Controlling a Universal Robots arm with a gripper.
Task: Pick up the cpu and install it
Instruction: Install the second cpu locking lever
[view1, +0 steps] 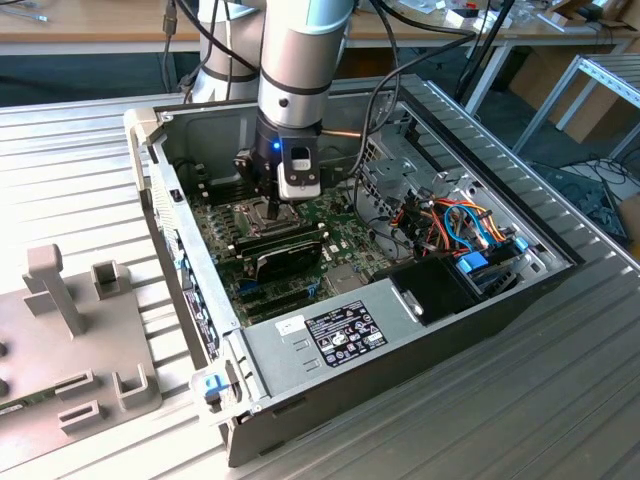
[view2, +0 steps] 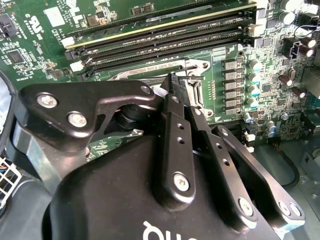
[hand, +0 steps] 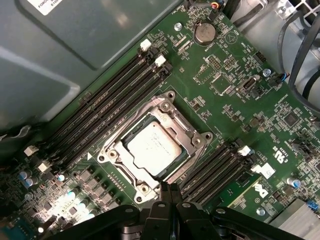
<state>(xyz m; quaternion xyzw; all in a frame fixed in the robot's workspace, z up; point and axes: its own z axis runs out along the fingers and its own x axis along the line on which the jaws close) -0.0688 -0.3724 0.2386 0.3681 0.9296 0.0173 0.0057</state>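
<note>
A ribbed grey metal tabletop is seen in the exterior view, with workbenches and cables behind it. An open computer case lies flat on the tabletop, and a grey fixture plate sits at the tabletop edge on the exterior view's left. The arm is lowered into the case over the green motherboard.

The cpu is seen in the first wrist view as a small flat square with a dull silver-grey metal top, faint print on it, slightly rounded corners. It is seated inside the socket frame, which is laid around it on the motherboard, between two banks of black memory slots. A round coin battery is seen further off on the motherboard.

The gripper is held just beside the socket frame's edge, close above the motherboard. The fingers are pressed together, tips meeting, with nothing clamped between them. In the second wrist view the closed gripper is seen ending over the socket frame, next to the memory slots.
</note>
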